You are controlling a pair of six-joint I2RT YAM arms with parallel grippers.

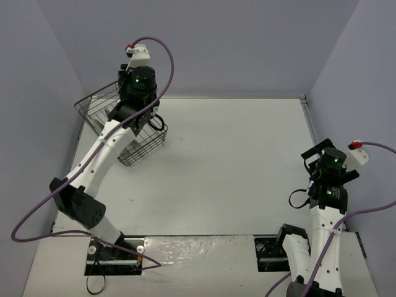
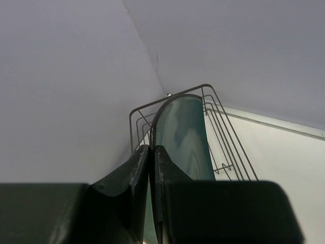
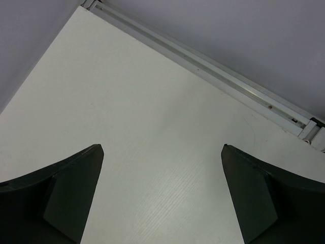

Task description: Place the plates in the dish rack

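Left claw (image 2: 151, 148): pressed together on the near rim of the teal plate (image 2: 183, 137), with a sliver of teal showing between the fingers.
Teal plate: held on edge above the dish rack (image 1: 143, 147), its curved top in front of the rack's top wire.
Dish rack: at the far left of the tabletop (image 1: 235, 161), close to the left wall, partly covered by the left arm from above.
Right claw (image 3: 162, 147): spread wide apart, holding nothing, hanging over bare white tabletop near the right edge.
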